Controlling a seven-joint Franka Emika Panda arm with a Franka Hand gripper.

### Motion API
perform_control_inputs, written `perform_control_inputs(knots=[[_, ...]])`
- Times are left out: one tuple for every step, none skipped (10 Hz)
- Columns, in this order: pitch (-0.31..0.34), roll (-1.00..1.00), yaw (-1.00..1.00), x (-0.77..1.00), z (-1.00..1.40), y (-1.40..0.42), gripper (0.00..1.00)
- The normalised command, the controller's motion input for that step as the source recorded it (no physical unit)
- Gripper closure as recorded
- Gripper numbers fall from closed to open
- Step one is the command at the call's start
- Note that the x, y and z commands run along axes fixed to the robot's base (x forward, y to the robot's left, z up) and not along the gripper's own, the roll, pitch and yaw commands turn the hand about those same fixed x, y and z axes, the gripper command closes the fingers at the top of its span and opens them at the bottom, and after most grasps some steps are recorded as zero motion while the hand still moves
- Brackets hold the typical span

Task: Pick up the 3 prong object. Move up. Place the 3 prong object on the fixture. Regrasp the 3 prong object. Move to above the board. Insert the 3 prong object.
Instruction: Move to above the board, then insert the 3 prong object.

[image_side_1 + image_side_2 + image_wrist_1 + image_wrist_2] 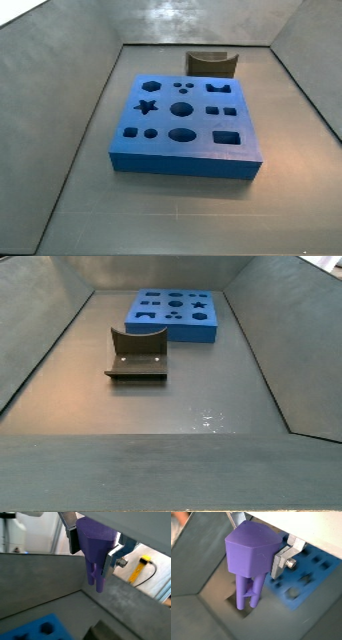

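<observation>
The gripper [254, 554], clamped on the light-purple 3 prong object [250, 559], holds it prongs-down, raised above the bin floor, with the blue board [304, 577] off to one side below

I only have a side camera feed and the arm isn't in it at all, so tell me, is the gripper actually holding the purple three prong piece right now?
Observer: Yes. In both wrist views the gripper is shut on the 3 prong object, prongs pointing down.
Operator: Is it touching the floor?
Observer: No, in a wrist view its prongs hang in the air, clear of the grey floor.
Operator: Where is it relative to the board?
Observer: Beside it, not over it: a wrist view shows the blue board off to one side of the piece.
Operator: And the fixture?
Observer: Bare. In both side views the fixture stands apart from the board with nothing on it.
</observation>
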Motion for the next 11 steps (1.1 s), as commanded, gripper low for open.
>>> perform_control_inputs(knots=[[-0.004,-1.0,-0.03,-0.43,0.17,-0.66,1.0],[-0.006,-1.0,-0.03,-0.34,0.13,-0.48,1.0],[-0.007,-1.0,-0.03,-0.2,0.06,-0.21,1.0],[-0.013,-1.0,-0.03,-0.13,0.04,-0.11,1.0],[-0.019,-1.0,-0.02,-0.1,0.02,-0.04,1.0],[-0.031,-1.0,-0.03,-0.08,0.01,-0.02,1.0],[-0.039,-0.74,-0.02,-0.07,0.0,0.01,1.0],[-0.039,-0.51,-0.01,-0.06,0.0,0.01,1.0],[-0.036,-0.34,-0.01,-0.04,0.0,0.01,1.0],[-0.026,-0.21,-0.01,-0.03,0.0,0.01,1.0],[0.0,-0.03,0.4,0.42,-0.44,0.36,1.0]])
